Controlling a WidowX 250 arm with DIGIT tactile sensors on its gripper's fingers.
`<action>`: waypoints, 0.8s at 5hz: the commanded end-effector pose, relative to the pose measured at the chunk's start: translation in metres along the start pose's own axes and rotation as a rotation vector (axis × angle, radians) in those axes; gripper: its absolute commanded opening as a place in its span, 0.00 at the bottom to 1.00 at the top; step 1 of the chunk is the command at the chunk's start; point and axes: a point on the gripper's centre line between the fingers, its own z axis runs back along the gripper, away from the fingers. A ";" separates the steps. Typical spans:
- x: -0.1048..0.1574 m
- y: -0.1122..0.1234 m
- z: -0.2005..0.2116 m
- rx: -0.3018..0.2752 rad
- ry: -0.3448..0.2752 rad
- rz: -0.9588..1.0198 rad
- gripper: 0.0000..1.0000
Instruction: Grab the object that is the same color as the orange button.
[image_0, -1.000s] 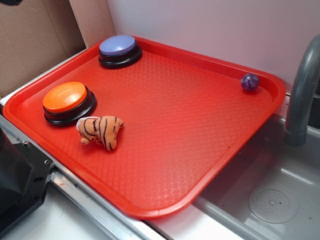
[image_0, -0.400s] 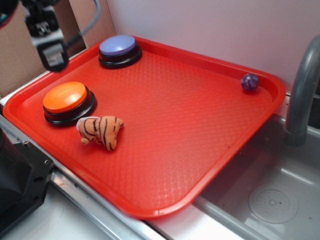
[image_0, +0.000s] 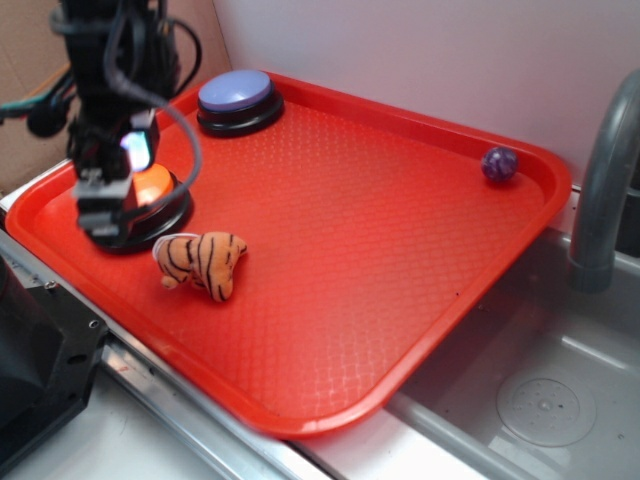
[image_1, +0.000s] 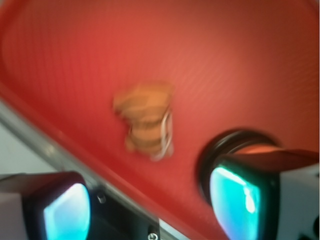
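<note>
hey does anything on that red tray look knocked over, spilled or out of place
Nothing stands out. The plush tiger lies intact beside the orange button, the purple ball rests in the far corner, and the tray shows no spills.

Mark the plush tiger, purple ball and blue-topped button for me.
plush tiger (image_0: 200, 262), exterior view, on its striped back.
purple ball (image_0: 499, 164), exterior view, centre of the ball.
blue-topped button (image_0: 235, 91), exterior view, on the domed top.
</note>
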 end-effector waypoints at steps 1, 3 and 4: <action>0.000 0.001 0.003 0.017 -0.025 0.002 1.00; 0.000 0.001 0.003 0.017 -0.025 0.002 1.00; 0.007 0.001 -0.022 0.073 -0.033 0.030 1.00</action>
